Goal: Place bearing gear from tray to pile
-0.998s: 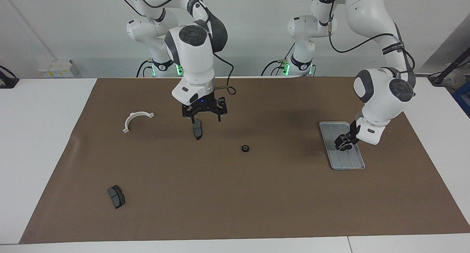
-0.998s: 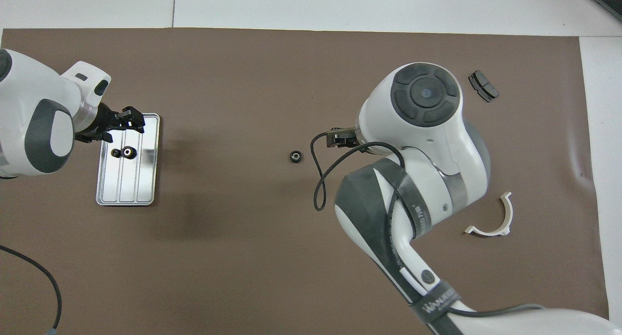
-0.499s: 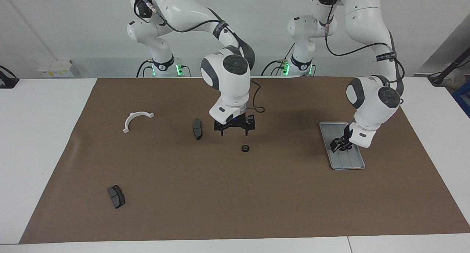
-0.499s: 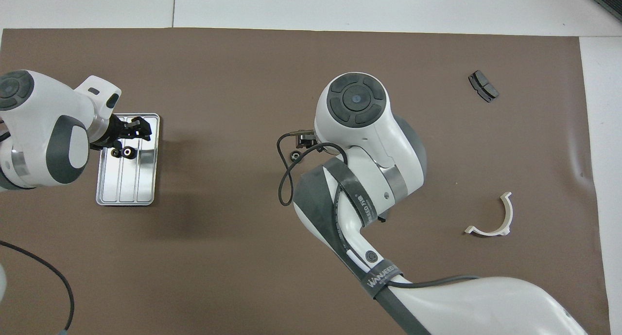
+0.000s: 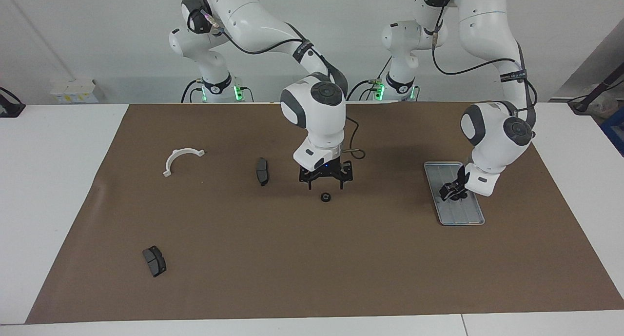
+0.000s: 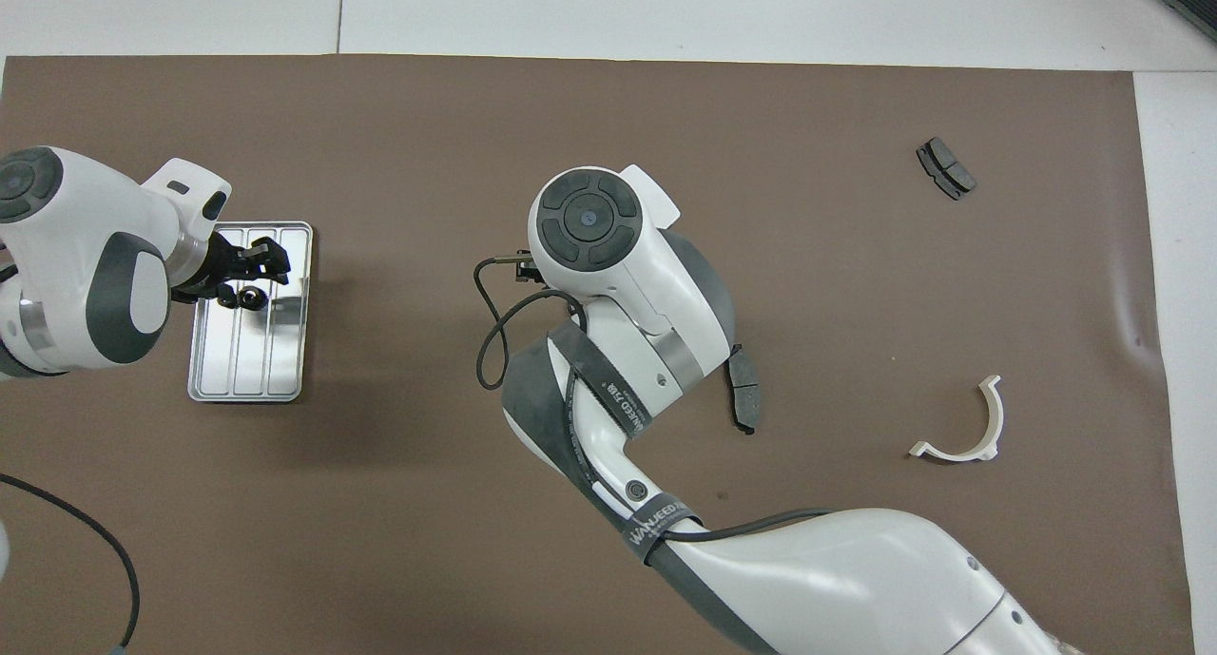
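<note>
Right end effector [image 5: 326,181] hangs low over the middle of the counter [image 5: 312,287], its two fingers spread apart with nothing between them, directly above a small black bearing gear [image 5: 325,197] that lies alone on the brown mat [image 5: 341,258]. In the overhead view the arm's wrist hides both this end effector and that gear.

Left end effector [image 5: 452,191] is down over the tray [image 5: 460,218], which sits toward the left arm's end of the counter, lengthwise from the robots' edge outward. Its tips are at a second bearing gear [image 6: 251,298] that rests in the tray's half nearer the counter's outer edge, with another small black round piece [image 6: 226,299] just beside it. Those fingers are apart, not pressed onto the gear.

The pile is scattered toward the right arm's end. One dark brake pad [image 5: 262,171] lies near the right end effector, toward the robots' edge of the mat. A white half-ring bracket [image 5: 181,159] lies well apart from it, closer to the right arm's end. A second brake pad [image 5: 154,261] lies near the counter's outer corner at that same end, well apart from everything else.
</note>
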You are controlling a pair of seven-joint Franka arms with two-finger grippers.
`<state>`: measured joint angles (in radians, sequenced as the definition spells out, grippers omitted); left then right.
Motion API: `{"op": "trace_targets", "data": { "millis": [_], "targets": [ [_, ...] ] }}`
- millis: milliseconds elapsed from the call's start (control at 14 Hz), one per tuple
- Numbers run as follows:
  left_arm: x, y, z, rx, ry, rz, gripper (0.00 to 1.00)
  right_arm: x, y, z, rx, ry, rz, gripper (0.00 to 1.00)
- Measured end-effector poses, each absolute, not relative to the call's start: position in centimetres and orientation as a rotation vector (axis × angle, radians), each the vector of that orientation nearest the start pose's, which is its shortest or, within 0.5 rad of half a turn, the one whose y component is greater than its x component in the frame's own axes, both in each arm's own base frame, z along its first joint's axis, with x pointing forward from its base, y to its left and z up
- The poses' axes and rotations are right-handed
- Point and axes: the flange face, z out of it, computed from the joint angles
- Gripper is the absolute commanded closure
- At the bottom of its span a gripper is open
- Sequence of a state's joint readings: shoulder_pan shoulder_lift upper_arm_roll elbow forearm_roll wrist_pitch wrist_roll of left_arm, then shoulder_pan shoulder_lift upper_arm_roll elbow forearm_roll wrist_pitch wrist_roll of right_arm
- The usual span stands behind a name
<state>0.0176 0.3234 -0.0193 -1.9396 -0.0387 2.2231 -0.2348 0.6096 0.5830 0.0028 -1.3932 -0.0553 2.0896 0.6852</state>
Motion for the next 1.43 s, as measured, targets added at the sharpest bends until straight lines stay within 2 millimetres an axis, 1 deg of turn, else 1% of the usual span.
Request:
{"op": "trace_targets", "data": {
  "millis": [285,499,570,641,784,855,926,1069,1211,1283,1354,1425],
  "targets": [
    [60.6,0.0,30.8,-3.143,-0.414,0.091,0.29,59.8,41.4,37.9,-3.111,0.065,-0.187,0.00],
    [60.6,0.0,30.8,-3.143,-0.414,0.092,0.25,59.8,41.4,37.8,-3.115,0.059,-0.181,0.00],
    [60.6,0.0,30.8,-3.143,-0.414,0.092,0.22,59.7,41.4,37.8,-3.115,0.057,-0.180,0.00],
    [60.6,0.1,30.8,-3.142,-0.415,0.092,0.16,59.7,41.4,37.7,-3.115,0.056,-0.179,0.00],
    [60.6,0.3,30.8,-3.141,-0.423,0.091,0.00,59.6,41.6,37.3,-3.117,0.047,-0.172,0.00],
    [60.6,0.8,30.8,-3.138,-0.437,0.090,0.00,59.3,41.9,36.7,-3.122,0.036,-0.162,0.00],
    [60.6,1.8,31.0,-3.133,-0.464,0.086,0.00,58.9,42.4,36.1,-3.128,0.023,-0.150,0.00],
    [60.6,5.9,32.0,-3.116,-0.563,0.064,0.00,58.2,43.1,34.5,-3.123,-0.002,-0.158,0.00],
    [60.3,9.8,33.6,-3.101,-0.647,0.043,0.00,58.1,43.2,33.5,-3.116,-0.007,-0.170,0.00],
    [60.1,11.0,34.2,-3.098,-0.666,0.036,0.00,58.0,43.1,33.3,-3.116,-0.009,-0.171,0.00],
    [60.1,11.4,34.5,-3.097,-0.672,0.029,0.00,58.0,43.1,33.2,-3.118,-0.016,-0.170,0.00],
    [60.2,11.3,34.6,-3.098,-0.669,0.024,0.00,58.0,43.0,33.2,-3.118,-0.027,-0.169,0.00]
  ]
}}
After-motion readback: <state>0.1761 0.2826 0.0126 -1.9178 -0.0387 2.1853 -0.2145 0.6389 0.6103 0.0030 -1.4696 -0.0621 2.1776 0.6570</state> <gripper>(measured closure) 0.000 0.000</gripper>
